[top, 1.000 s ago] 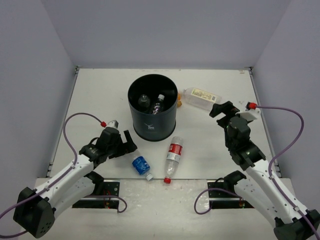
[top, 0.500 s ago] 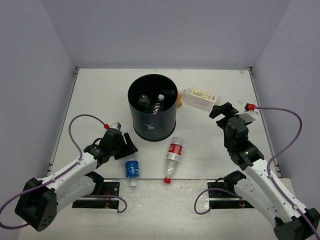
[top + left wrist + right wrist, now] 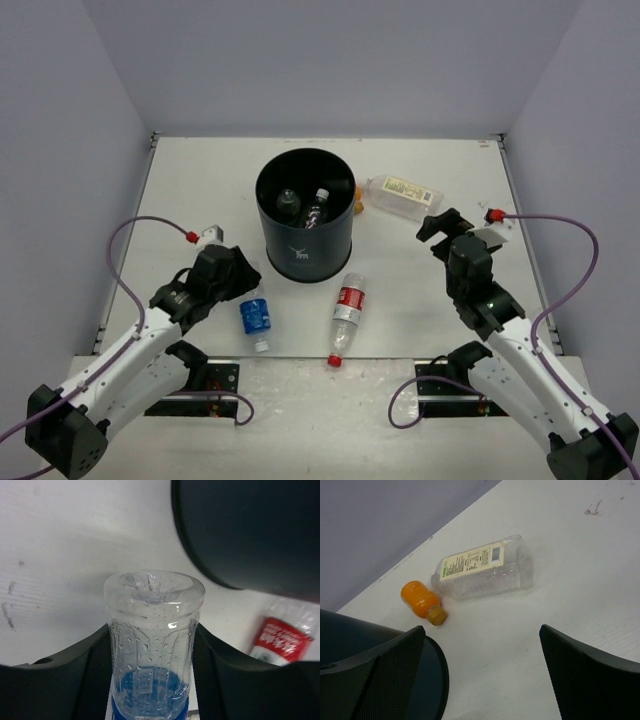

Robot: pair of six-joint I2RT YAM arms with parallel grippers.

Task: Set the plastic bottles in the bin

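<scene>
The bin (image 3: 305, 240) stands mid-table with two dark bottles (image 3: 303, 206) inside. My left gripper (image 3: 243, 296) is shut on a clear blue-label bottle (image 3: 255, 318) held up off the table, left of the bin's base. In the left wrist view that bottle (image 3: 152, 630) fills the gap between both fingers (image 3: 95, 675), its cap pointing away. A red-label bottle (image 3: 346, 305) lies in front of the bin. A cream-label bottle (image 3: 482, 567) and a small orange bottle (image 3: 422, 601) lie right of the bin. My right gripper (image 3: 482, 675) hangs open short of them, holding nothing.
The bin wall (image 3: 250, 530) rises close ahead and to the right of my left gripper, with the red-label bottle (image 3: 280, 637) beside it. The bin rim (image 3: 350, 630) sits just left of my right gripper. Walls enclose the table on three sides.
My left gripper went from open to shut on the blue-label bottle. The bottle swung round and shifted left, towards the gripper. The right arm barely moved.
</scene>
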